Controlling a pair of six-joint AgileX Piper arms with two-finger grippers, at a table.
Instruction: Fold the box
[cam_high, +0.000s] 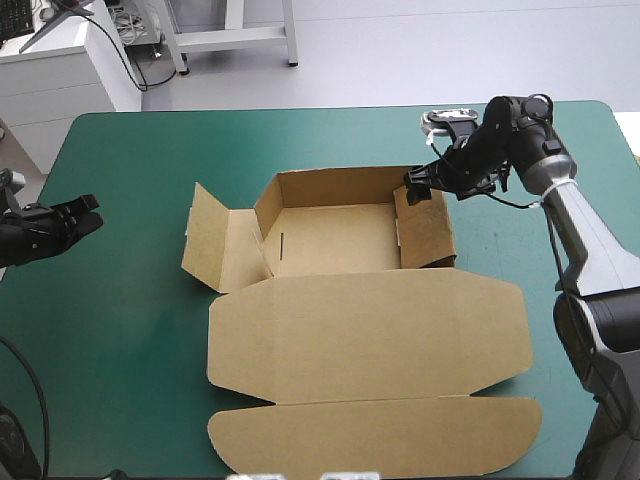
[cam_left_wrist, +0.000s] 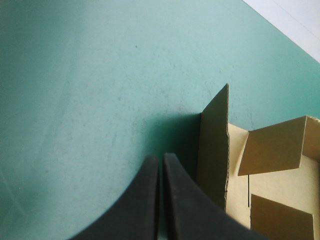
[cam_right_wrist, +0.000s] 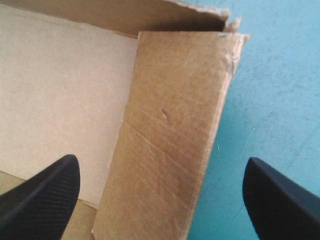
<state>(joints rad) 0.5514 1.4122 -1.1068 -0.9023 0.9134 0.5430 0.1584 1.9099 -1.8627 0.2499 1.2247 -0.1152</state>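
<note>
Box: the brown box sits about mid-counter, half built. The tray part is toward the far edge and everything else is spread toward the near edge.
Lid: the big lid panel is lying flat on the teal-green cover, with its long front flap flat too, right by the near edge.
Walls: the far wall is up and the right wall is up. The left flap is raised but splayed outward from the tray.
My right hand: at the tray's far right corner, released, black fingers wide apart with the right wall standing between them.
Contact: honestly can't tell if either finger is actually touching the board, looks like maybe not.
My left hand: over by the counter's left edge, well apart from the box, clenched to a point and gripping nothing.
Ahead of my left hand: bare cover, then the left flap edge-on with the tray's inside past it.
</note>
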